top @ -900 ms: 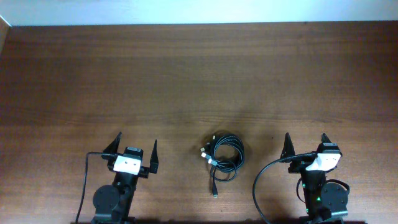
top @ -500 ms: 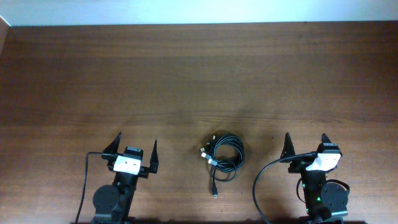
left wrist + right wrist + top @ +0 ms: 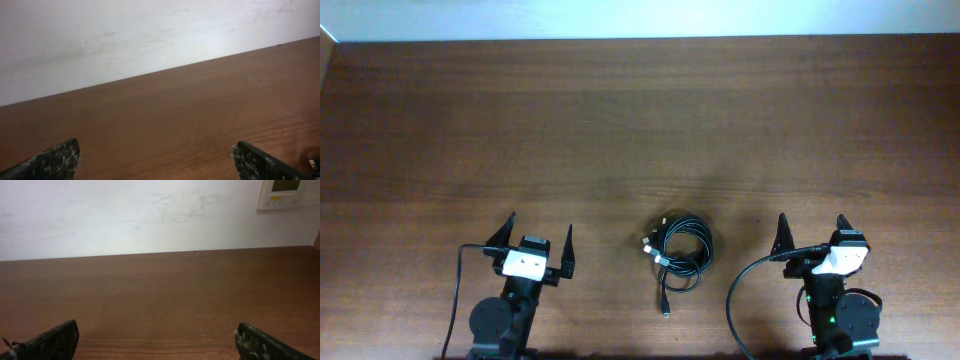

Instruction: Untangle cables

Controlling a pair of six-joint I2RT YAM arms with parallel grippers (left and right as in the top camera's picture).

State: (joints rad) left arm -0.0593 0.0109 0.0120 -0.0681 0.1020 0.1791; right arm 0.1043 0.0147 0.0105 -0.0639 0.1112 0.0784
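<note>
Both the left claw (image 3: pixel 540 224) and right claw (image 3: pixel 812 220) stay wide open, empty; cables (image 3: pixel 682 246) unmoved.

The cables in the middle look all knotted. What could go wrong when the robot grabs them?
The cables lie in one overlapping coil, so pulling a single loop could tighten the tangle. They are thin and flat on the table, so the open left gripper or right gripper might pinch both cords together or miss. Pulling the loose end may drag the whole bundle.
</note>
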